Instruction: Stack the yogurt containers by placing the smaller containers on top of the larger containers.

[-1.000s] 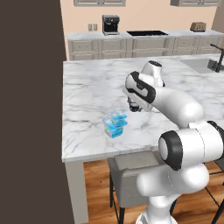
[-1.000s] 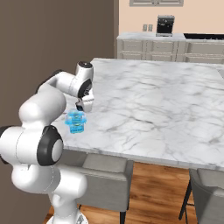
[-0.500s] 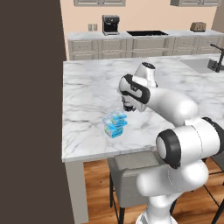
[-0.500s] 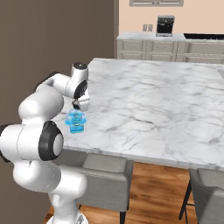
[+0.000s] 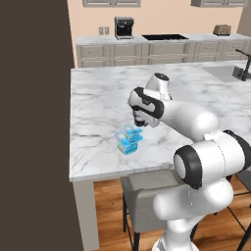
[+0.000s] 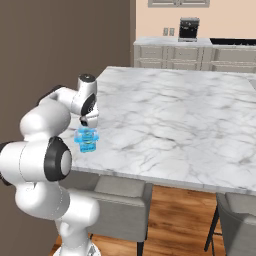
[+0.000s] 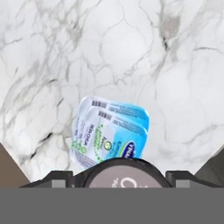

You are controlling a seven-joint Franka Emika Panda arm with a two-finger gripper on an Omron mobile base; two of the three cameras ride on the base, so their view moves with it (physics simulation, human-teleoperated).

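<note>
The larger container, a light-blue and white yogurt pack (image 5: 129,139) (image 6: 87,141), rests near the front left edge of the marble island. In the hand view the pack (image 7: 111,133) lies just beyond the fingertips. The smaller container, a round dark cup with a pale lid (image 7: 118,172), sits between my two fingertips (image 7: 59,176). My gripper (image 5: 138,121) (image 6: 89,123) (image 7: 118,176) is shut on this cup and hovers just above and slightly behind the pack, not touching it.
The marble island top (image 5: 98,108) ends close in front of the pack. A dark wall panel (image 5: 34,122) stands on the left. Grey stools (image 6: 120,192) are tucked under the island. A coffee machine (image 5: 123,27) is on the far back counter.
My hand, still holding the dark cup, has swung left and toward the front edge, from beside the pack to just above it. The pack has not moved.
</note>
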